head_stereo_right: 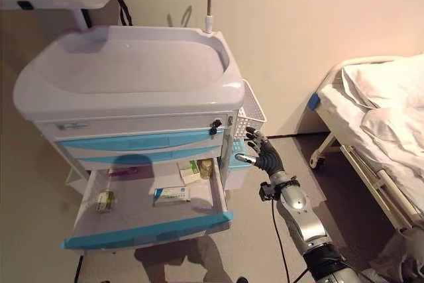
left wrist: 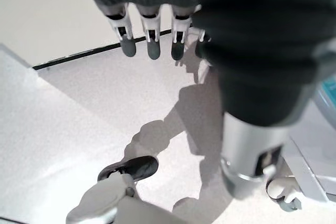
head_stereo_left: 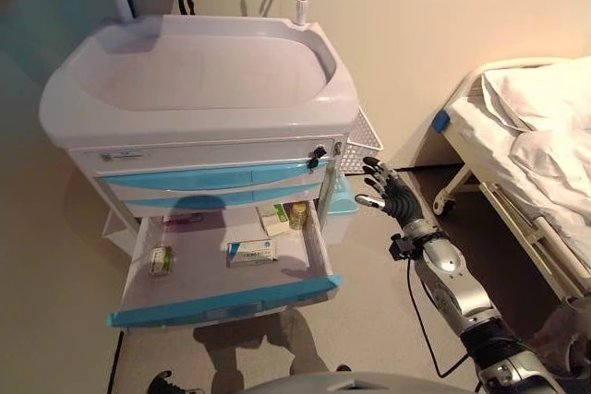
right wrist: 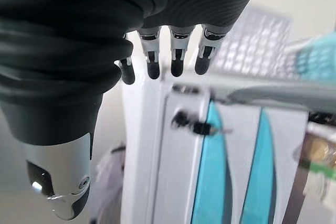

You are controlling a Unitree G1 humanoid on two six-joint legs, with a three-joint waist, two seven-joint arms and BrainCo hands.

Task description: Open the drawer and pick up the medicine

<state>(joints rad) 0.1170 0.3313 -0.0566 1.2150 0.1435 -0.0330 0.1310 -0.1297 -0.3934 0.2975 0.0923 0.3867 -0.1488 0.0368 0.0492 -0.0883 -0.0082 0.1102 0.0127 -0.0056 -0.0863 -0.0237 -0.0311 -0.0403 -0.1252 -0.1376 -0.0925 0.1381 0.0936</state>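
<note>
Beside the medical cart (head_stereo_left: 199, 89), off its right front corner, the right hand (head_stereo_left: 392, 193) hangs in the air with its fingers spread and relaxed, gripping nothing; it sits level with the cart's closed upper drawers, near the small key lock (head_stereo_left: 317, 155) on that corner, and well clear of the contents lower down. The cart's bottom drawer (head_stereo_left: 226, 304) is pulled fully out, so the opening part of the job looks done; the blue front stands proud of the cart and the tray lies bare to reach from above. Inside, a white and blue medicine box (head_stereo_left: 252, 251) lies flat near the middle; a small green-labelled packet (head_stereo_left: 161, 260) rests toward the drawer's left wall; a green and white box (head_stereo_left: 274, 220) and a small amber bottle (head_stereo_left: 297, 216) crowd the back right corner, partly under the cart's overhang. I judge the middle box the easiest pick, since nothing touches it. The drawer's right wall stands between the right hand and the medicine, so the hand must come over it. A white wire basket (head_stereo_left: 365, 143) hangs on the cart's right side, just behind the hand; a hospital bed (head_stereo_left: 526, 126) stands well to the cart's right. The left hand (left wrist: 152, 30) shows in its wrist view and at the bottom edge of the left eye view, fingers straight and empty, over bare floor.
</note>
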